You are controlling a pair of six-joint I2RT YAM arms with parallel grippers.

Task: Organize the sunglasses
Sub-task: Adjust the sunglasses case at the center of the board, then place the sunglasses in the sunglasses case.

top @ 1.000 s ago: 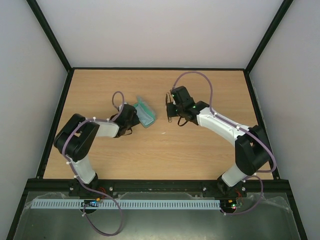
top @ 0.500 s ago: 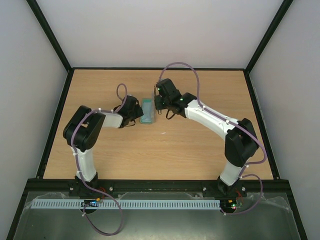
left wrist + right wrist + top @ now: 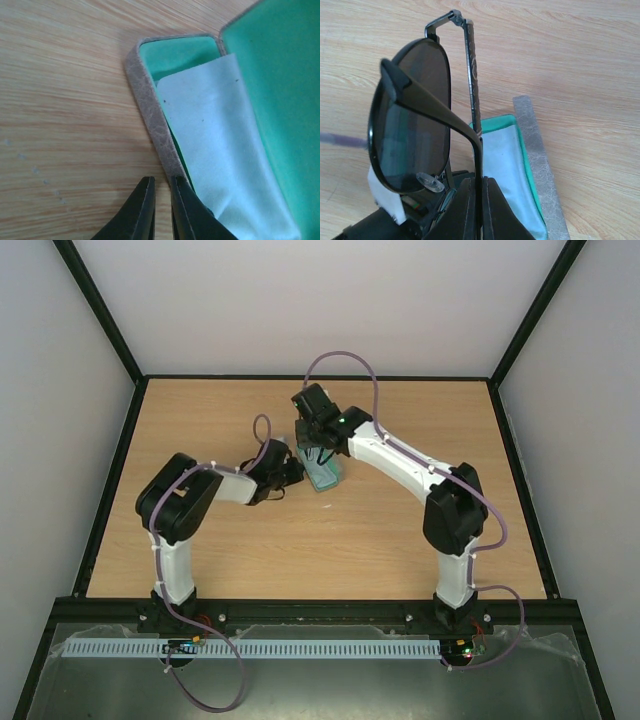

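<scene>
Two narrow grips amid open wooden table [image 3: 60,100]: left end effector [image 3: 162,187] is at the rim of the grey, green-lined rectangular case [image 3: 150,105]. Right end effector [image 3: 481,187] holds round dark wire-framed sunglasses [image 3: 410,115] above it.

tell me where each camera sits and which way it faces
Top external: above and behind the arms, looking down at the table; both arms show.
Left wrist: on the left arm, looking past the left gripper at the case and cloth.
Right wrist: on the right arm, looking past the right gripper, shut on the sunglasses, at the table.
Shared: all see the case; both wrists see the cloth.
</scene>
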